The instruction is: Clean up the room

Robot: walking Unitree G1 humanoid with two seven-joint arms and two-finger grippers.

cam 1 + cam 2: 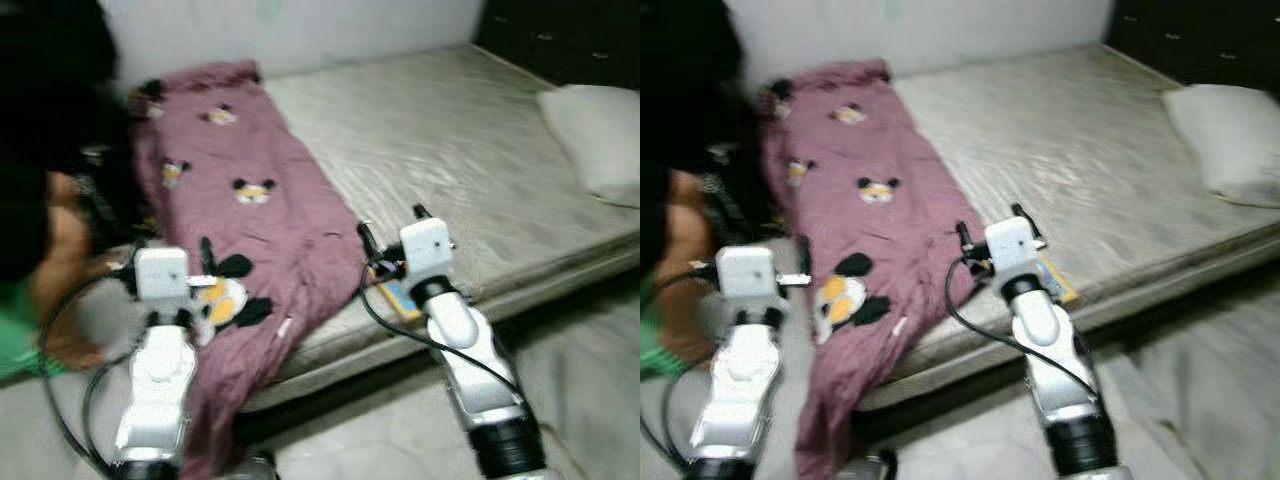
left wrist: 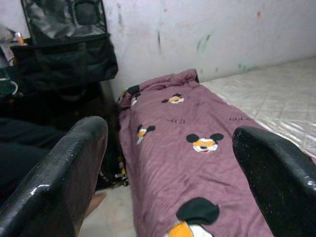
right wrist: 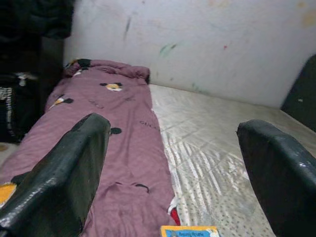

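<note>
Blanket (image 1: 250, 230) hangs blurred off the bed (image 1: 450, 150) at 7 o'clock, beside a booklet (image 3: 190, 231) below the spread-fingered right gripper (image 3: 173, 168).

Soft matt cloth blanket (image 1: 250, 220); glossy black fingers (image 2: 64, 173).

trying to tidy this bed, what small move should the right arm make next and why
Probably lower the right gripper onto the small blue and yellow booklet at the mattress edge. Its fingers are spread wide with nothing between them, and the booklet lies just below them beside the mauve Mickey Mouse blanket, loose and flat.
</note>
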